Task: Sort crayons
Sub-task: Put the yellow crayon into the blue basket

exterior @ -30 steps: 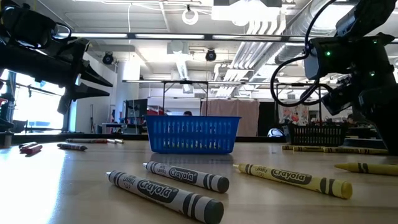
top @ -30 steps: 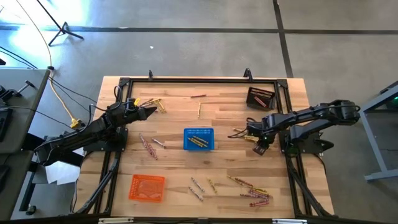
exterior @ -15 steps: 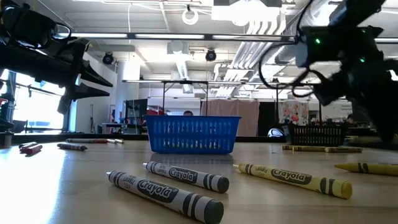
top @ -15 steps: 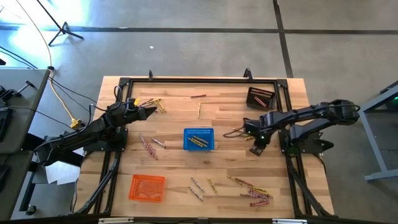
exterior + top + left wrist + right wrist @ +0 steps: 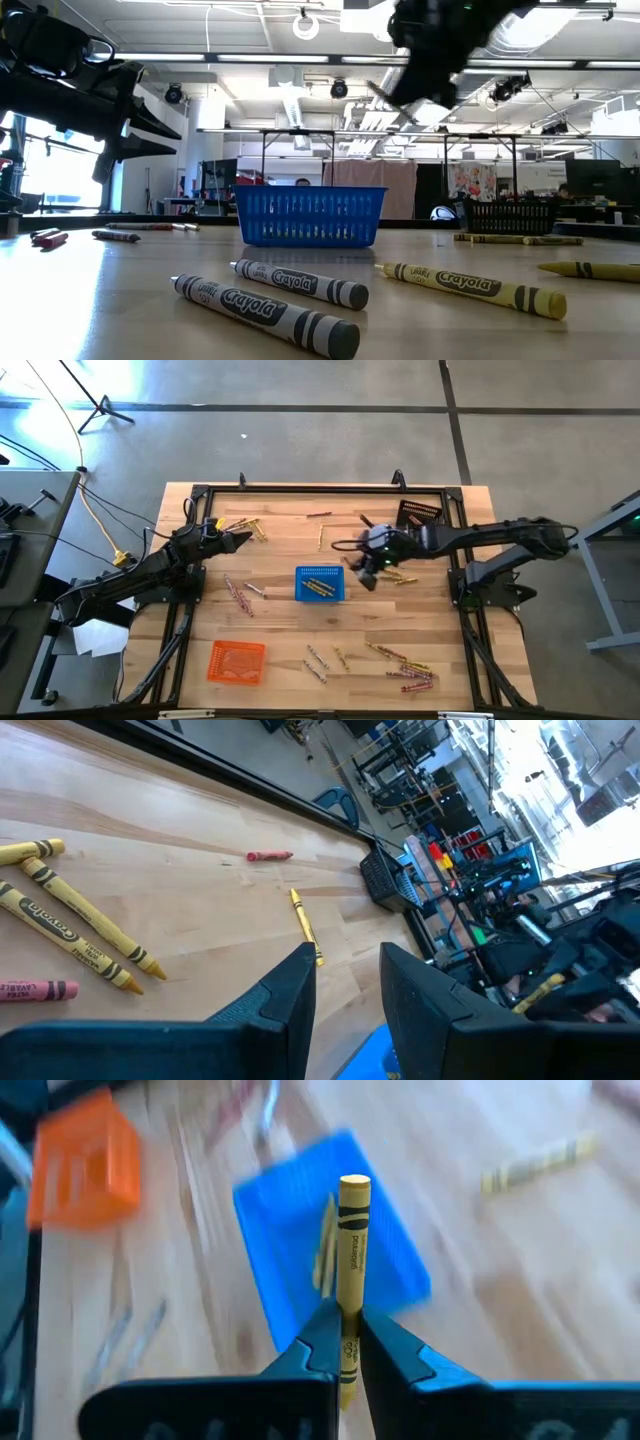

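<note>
We had a few yellow crayons in the blue basket; most crayons lay scattered. Our right gripper, clamped on a yellow crayon, hung beside the basket; left gripper waited open.

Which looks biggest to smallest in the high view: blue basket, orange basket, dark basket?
1. Orange basket
2. Blue basket, clearly smaller than the orange one
3. Dark basket, clearly the smallest

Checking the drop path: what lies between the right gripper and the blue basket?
Bare wood only, seen in the high view. The right gripper, shut on a yellow crayon, hangs just beside the blue basket; loose crayons lie behind it.
</note>
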Controlling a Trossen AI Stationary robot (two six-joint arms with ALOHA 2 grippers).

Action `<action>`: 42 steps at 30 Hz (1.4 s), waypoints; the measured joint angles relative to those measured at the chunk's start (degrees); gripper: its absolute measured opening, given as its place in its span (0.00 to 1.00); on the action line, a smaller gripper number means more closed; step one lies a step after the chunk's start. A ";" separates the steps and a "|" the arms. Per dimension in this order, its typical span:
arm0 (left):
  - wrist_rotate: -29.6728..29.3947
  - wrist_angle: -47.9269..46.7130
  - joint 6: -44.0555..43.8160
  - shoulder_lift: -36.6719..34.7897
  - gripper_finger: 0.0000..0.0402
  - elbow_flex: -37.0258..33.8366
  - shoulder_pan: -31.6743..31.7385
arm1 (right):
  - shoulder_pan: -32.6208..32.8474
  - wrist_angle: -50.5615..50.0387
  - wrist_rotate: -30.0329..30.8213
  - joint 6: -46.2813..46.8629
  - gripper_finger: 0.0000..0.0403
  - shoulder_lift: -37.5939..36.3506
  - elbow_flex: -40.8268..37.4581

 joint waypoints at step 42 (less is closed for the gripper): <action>-0.01 -0.01 0.00 0.00 0.25 0.02 0.02 | -5.17 -44.28 -5.52 -15.95 0.18 15.22 5.18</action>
